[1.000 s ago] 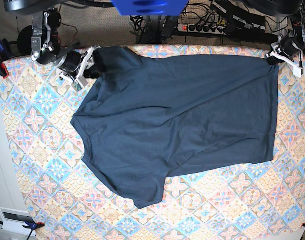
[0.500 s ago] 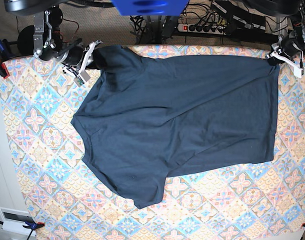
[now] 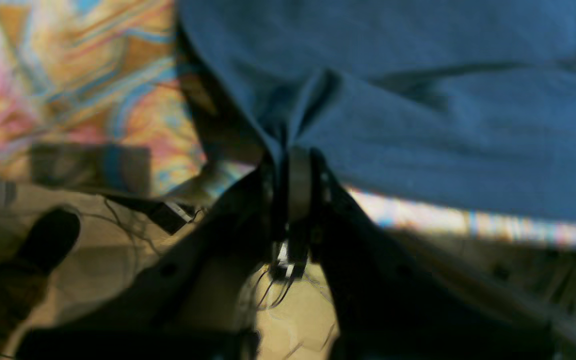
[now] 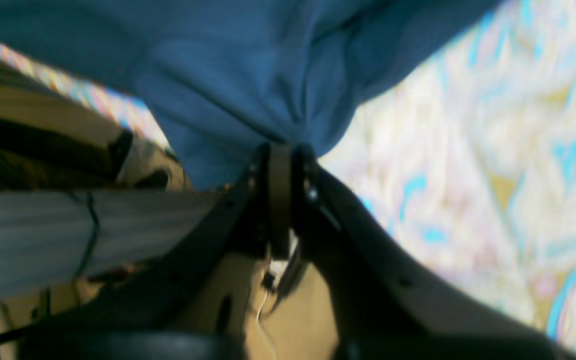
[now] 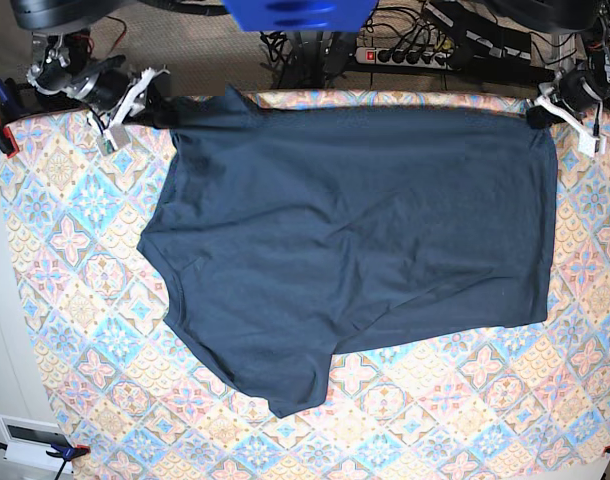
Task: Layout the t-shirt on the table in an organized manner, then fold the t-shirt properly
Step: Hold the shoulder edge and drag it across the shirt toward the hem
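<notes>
A navy t-shirt point(image 5: 355, 250) lies spread across a worktop point(image 5: 75, 260) covered in pastel diamond-patterned cloth. It fills most of the surface, with its top edge along the far side and one sleeve reaching toward the near edge. The right claw point(image 5: 153, 100), at the far corner on the overhead view's left, is clenched on a bunched corner of the shirt by the sleeve. The left claw point(image 5: 538, 113), at the far corner on that view's right, is clenched on the opposite corner. Both wrist views show fabric gathered between closed jaws.
</notes>
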`<action>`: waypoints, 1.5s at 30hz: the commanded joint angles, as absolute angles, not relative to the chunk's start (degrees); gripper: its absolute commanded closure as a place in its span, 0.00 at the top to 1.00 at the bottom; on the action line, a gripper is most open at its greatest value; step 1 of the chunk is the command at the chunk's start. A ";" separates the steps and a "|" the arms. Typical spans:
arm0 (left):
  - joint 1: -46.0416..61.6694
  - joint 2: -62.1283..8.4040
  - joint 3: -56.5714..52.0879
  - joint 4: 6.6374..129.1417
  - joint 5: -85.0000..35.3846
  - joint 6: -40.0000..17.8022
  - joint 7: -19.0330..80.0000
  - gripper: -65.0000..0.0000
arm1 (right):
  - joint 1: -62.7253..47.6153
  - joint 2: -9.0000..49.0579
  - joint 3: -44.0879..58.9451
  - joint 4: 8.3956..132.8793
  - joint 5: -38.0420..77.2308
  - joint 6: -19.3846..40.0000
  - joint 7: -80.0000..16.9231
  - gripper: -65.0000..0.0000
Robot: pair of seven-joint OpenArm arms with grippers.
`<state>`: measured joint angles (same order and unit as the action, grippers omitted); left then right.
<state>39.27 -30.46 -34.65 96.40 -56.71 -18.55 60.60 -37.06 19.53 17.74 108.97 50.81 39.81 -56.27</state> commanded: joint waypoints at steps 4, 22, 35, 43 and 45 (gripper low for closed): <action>39.60 -31.60 -37.05 99.12 -57.27 -19.38 61.93 0.00 | -36.79 20.35 17.98 110.55 52.35 40.00 -54.55 0.02; 37.85 -31.08 -49.27 98.95 -62.29 -23.78 66.77 0.00 | -30.11 23.43 17.89 112.84 68.26 40.00 -54.64 0.02; 30.20 -28.62 -51.30 98.86 -62.29 -23.69 66.95 0.00 | -16.31 23.08 13.76 112.22 68.09 40.00 -59.74 0.01; 16.84 -26.68 -51.65 98.68 -61.67 -23.60 71.69 0.00 | -12.18 20.09 10.95 109.32 57.19 40.00 -59.65 0.01; 14.11 -25.54 -51.65 98.68 -60.62 -23.60 71.87 0.00 | -12.18 18.51 10.86 108.09 54.02 40.00 -59.65 0.01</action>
<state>14.04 -24.36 -51.13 97.86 -60.01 -23.44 72.73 -13.15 17.85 10.46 107.15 52.03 39.68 -61.82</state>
